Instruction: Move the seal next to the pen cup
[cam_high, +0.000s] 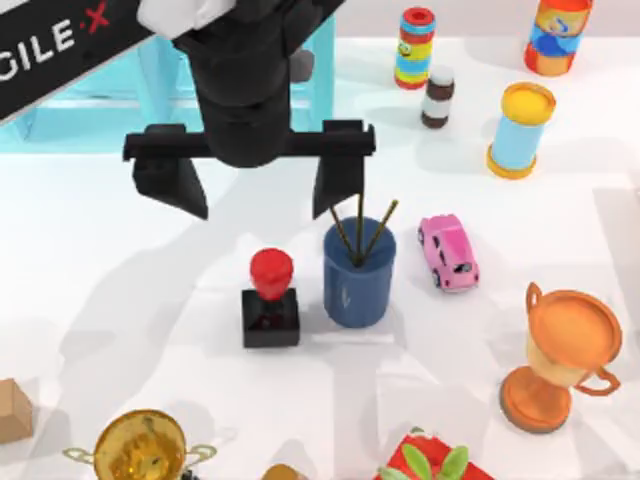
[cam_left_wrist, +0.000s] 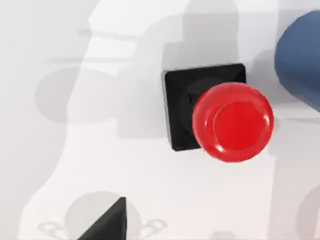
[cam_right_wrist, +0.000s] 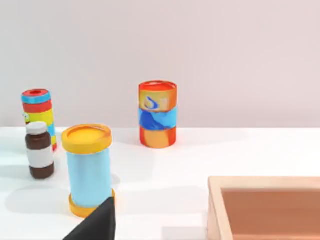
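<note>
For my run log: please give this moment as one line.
left gripper: open, above table, empty | seal: upright on table, beside pen cup, on its left | right arm: parked

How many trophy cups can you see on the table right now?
2. A copper trophy stands at the table's right side, right of the pink car. A gold trophy sits at the front left edge, partly cut off; more could lie out of frame.
</note>
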